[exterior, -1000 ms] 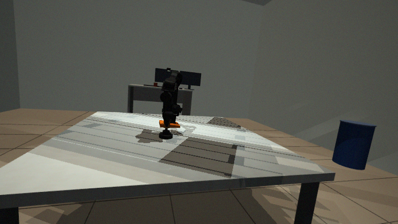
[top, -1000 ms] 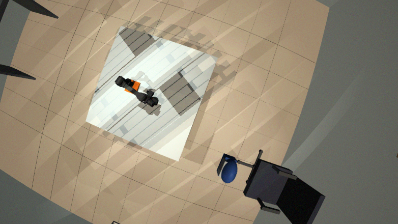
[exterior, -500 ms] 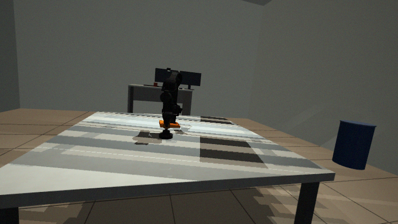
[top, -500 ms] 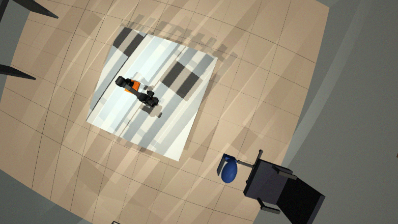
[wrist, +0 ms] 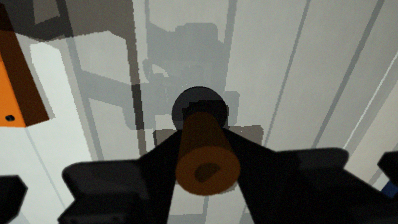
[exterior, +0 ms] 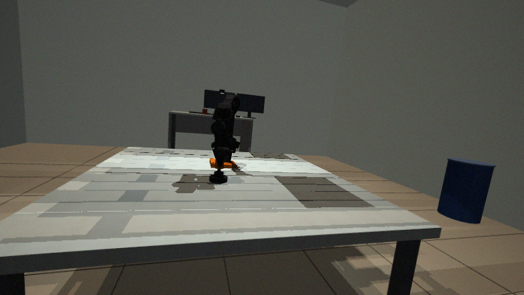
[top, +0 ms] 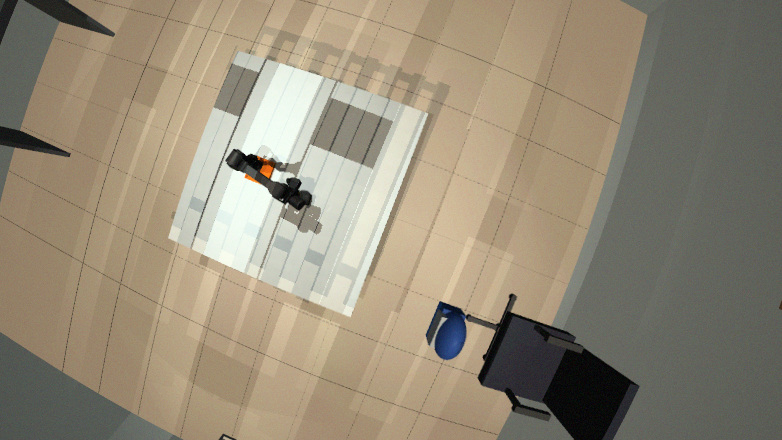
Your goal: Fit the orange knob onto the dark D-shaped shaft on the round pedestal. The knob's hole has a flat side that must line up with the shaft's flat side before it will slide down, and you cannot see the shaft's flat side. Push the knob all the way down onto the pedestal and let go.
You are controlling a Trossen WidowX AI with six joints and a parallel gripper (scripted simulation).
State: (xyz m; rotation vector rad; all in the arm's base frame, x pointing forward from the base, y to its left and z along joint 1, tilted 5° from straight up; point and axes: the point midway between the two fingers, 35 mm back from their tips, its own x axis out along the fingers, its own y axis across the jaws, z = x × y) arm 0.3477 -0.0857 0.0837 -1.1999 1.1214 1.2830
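The orange knob (wrist: 200, 137) is a tapered cylinder held upright between my fingers in the wrist view, with a dark hole visible in its near end. My gripper (wrist: 201, 133) (exterior: 219, 169) is shut on it and points down above the pedestal. The round dark pedestal (wrist: 195, 96) (exterior: 218, 180) stands on the table just beyond the knob's far end. The knob overlaps the pedestal's near part in the wrist view. The shaft cannot be told apart from the dark shapes there, and the shaft's flat side is hidden. Whether knob and shaft touch cannot be told.
The arm's orange base (top: 266, 167) (exterior: 213, 163) (wrist: 10, 95) sits on the pale table (top: 339, 306) (exterior: 220, 245). Striped shadows cross the tabletop. A blue bin (top: 451, 334) (exterior: 465, 190) and a dark chair (top: 524, 355) stand off the table. A desk with monitors is behind.
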